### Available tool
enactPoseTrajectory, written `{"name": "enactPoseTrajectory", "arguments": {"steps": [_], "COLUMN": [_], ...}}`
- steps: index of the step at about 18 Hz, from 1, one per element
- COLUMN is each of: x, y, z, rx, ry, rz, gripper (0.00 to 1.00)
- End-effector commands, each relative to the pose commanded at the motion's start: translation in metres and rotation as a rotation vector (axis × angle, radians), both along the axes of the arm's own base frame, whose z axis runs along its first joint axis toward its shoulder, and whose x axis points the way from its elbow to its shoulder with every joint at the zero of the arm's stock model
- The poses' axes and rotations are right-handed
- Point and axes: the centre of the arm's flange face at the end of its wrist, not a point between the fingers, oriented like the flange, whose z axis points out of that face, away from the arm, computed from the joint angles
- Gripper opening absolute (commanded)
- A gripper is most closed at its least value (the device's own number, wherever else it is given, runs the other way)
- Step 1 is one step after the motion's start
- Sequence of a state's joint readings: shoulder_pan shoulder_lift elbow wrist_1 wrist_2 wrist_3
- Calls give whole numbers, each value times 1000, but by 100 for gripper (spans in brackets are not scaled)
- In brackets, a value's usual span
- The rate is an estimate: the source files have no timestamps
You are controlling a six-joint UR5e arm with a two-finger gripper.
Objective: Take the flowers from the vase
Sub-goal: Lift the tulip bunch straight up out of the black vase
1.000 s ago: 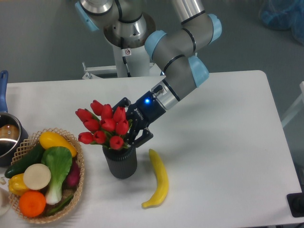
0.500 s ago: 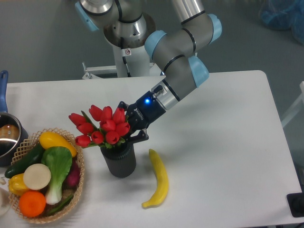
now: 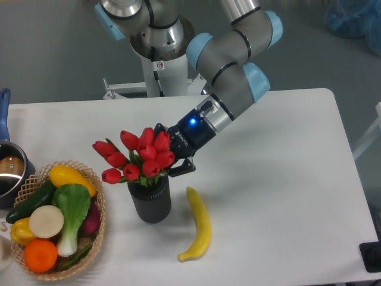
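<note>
1. The arm is reaching down from the far edge of the table (image 3: 286, 179) toward its middle, wrist angled low and to the left of the view, blue light lit on the gripper body.
2. The gripper (image 3: 168, 156) is sitting at the right flank of the flowers (image 3: 138, 157), just above the vase (image 3: 150, 201). Its dark fingers appear to be pinching the bunch at the stems under the blooms; the contact itself is screened by the red heads, so this is a judgement.
3. The flowers are standing in the vase, stems running down into its mouth, blooms fanning toward the left edge. The lower stems are hidden by the rim.
4. The vase is standing upright, nearer the centre than the near-left corner, between the woven basket (image 3: 100, 229) of vegetables and the banana (image 3: 199, 224); it is touching neither.
5. Key relation: the bunch's long axis is close to vertical, in line with the vase bore, while the gripper is gripping from the right side.
6. Judgement: the pull needs to go straight up along that axis; a sideways drag could tip the vase toward the banana or basket.
</note>
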State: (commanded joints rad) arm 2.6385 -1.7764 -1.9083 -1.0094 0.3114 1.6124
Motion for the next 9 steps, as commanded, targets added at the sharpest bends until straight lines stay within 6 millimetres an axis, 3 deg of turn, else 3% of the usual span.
{"name": "enactPoseTrajectory", "arguments": {"steps": [3, 9], "x": [2, 14], "y": [-2, -9], "z": [11, 57], "rx": [11, 46], "ry": [-3, -19], "rz": [8, 30], "gripper": [35, 35]}}
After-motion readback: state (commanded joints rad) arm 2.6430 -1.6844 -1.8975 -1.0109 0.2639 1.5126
